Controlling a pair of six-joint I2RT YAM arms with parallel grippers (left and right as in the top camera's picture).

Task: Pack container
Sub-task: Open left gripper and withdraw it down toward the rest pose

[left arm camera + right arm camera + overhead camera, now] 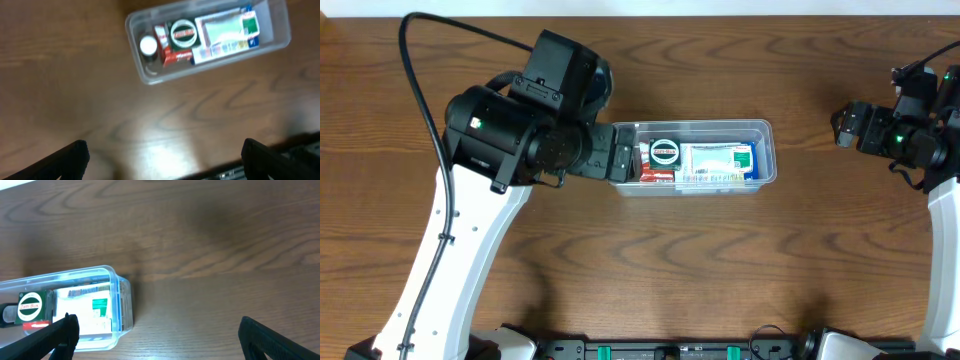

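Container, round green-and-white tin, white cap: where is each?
container (767,150): overhead view, right end wall.
round green-and-white tin (183,32): left wrist view, centre of its lid.
white cap (148,45): left wrist view, top face.

Counter (720,260): dark wood, visible grain, smooth, slight sheen. Container (700,124): clear plastic, glossy, smooth walls. Carton (720,160): printed cardboard, light gloss. Round lid (664,152): glossy print, material unclear. Left arm (450,260): smooth white shell, matt black housing.
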